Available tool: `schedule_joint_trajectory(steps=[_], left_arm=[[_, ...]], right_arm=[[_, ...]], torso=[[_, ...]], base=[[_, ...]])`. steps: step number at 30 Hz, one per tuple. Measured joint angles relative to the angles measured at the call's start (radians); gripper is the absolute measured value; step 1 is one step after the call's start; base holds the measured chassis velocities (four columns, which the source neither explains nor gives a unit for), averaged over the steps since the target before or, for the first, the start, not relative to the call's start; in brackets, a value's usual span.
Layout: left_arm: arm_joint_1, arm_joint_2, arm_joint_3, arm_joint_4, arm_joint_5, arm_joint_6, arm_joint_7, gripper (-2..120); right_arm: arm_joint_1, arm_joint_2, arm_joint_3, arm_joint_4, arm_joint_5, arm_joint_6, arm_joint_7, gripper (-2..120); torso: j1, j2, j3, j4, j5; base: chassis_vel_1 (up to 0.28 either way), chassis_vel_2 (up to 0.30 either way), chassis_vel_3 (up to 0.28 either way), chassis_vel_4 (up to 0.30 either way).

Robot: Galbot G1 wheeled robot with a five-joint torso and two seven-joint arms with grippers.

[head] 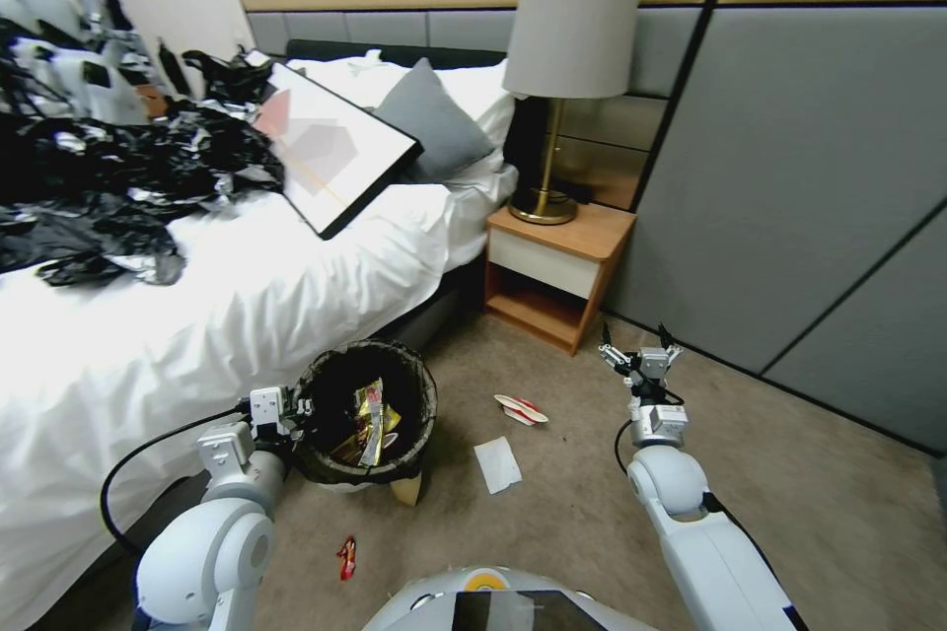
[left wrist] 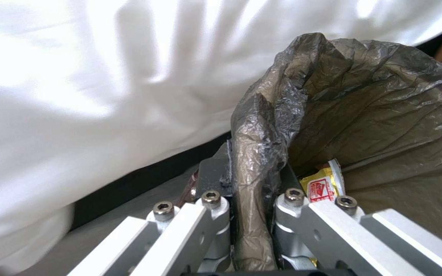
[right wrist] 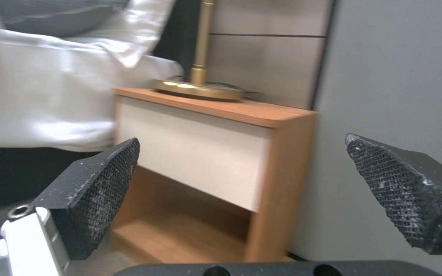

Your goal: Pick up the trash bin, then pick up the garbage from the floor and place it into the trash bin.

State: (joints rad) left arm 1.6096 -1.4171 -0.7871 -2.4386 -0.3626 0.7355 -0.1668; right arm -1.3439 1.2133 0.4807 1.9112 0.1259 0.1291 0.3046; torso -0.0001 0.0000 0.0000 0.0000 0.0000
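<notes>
Left gripper [left wrist: 254,199] is pinched tight on the bag-covered rim of the trash bin [head: 367,411], which sits by the bed with wrappers inside. Right gripper [head: 639,351] hangs wide open over the carpet. White tissue [head: 497,464] lies flat nearby; it looks light and floppy, so grab its raised edge

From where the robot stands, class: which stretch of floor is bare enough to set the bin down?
Bare carpet lies right of the right gripper, bordered by the grey wall panels. It is crowded around the trash bin: white tissue, red-and-white wrapper, red wrapper.
</notes>
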Motion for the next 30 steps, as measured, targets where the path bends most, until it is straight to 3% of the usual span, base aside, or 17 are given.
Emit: schedule_joint_trajectory(steps=[25, 30], left_arm=[[0.004, 0.003, 0.000, -0.013, 0.014, 0.000, 0.017, 4], [0.007, 0.008, 0.000, -0.014, 0.014, 0.000, 0.014, 4]], right_arm=[[-0.003, -0.025, -0.012, 0.014, 0.004, -0.017, 0.003, 100], [0.000, -0.093, -0.024, 0.037, 0.075, -0.087, 0.003, 100]], torso=[[0.000, 0.000, 0.000, 0.0000, 0.0000], [0.000, 0.000, 0.000, 0.0000, 0.0002]], base=[[0.010, 0.011, 0.009, 0.011], [0.000, 0.000, 0.000, 0.000]])
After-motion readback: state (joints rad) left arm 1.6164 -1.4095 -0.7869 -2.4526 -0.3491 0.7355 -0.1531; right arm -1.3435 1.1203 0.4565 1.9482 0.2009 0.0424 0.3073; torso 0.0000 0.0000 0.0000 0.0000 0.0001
